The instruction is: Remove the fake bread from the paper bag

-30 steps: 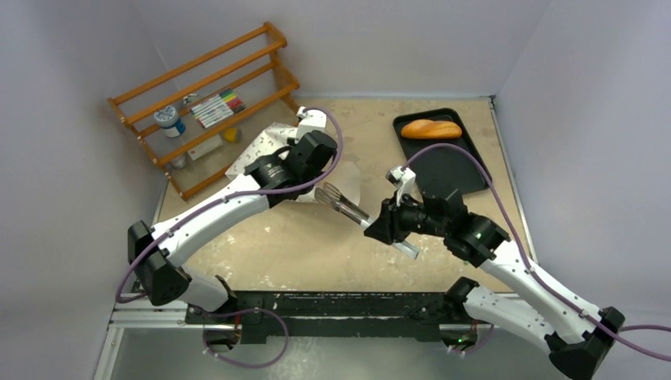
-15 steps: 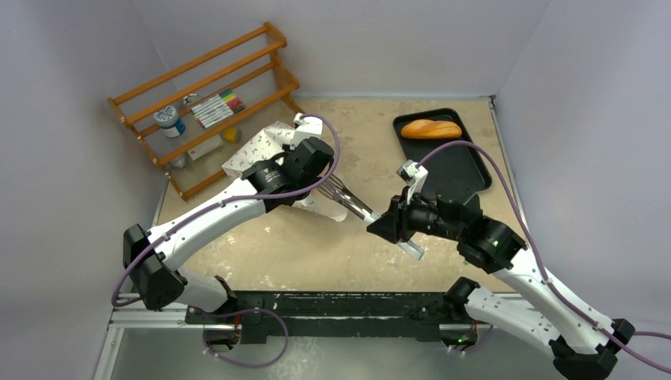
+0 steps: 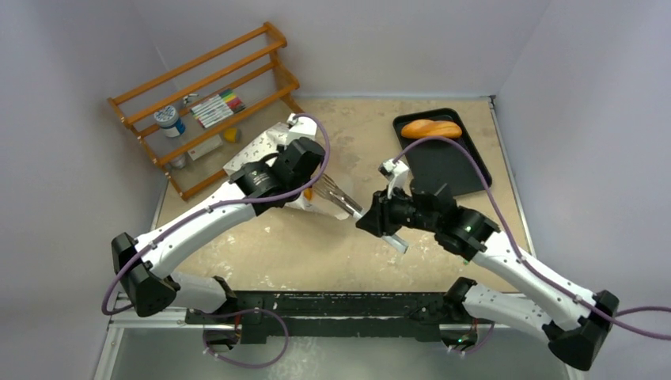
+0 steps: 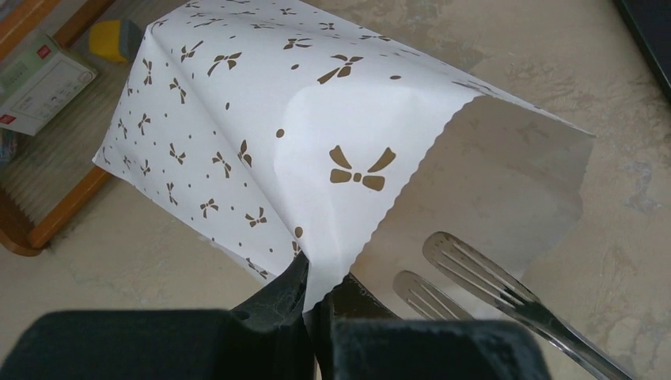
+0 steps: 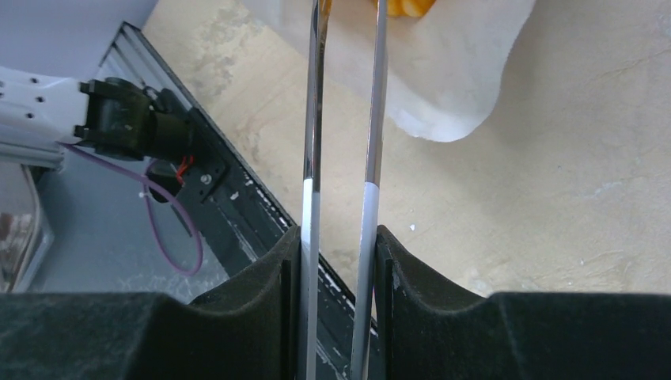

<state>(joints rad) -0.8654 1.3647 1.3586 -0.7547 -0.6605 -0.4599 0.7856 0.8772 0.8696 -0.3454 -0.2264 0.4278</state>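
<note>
The paper bag lies on its side, white with small brown bow marks. My left gripper is shut on the bag's zigzag rim and holds the mouth up. My right gripper is shut on a pair of metal tongs. The tongs' slotted tips reach into the open mouth. A bit of orange fake bread shows between the tong tips at the bag's mouth; most of it is cut off by the frame edge. Seen from above, the two grippers face each other across the tongs.
A black tray at the back right carries another bread loaf. A wooden rack with markers, a jar and a small box stands at the back left, close behind the bag. The black rail marks the table's near edge.
My right arm has moved left, pushing the tongs' tips into the bag's mouth. My left arm has shifted slightly left and nearer with the bag's rim.
</note>
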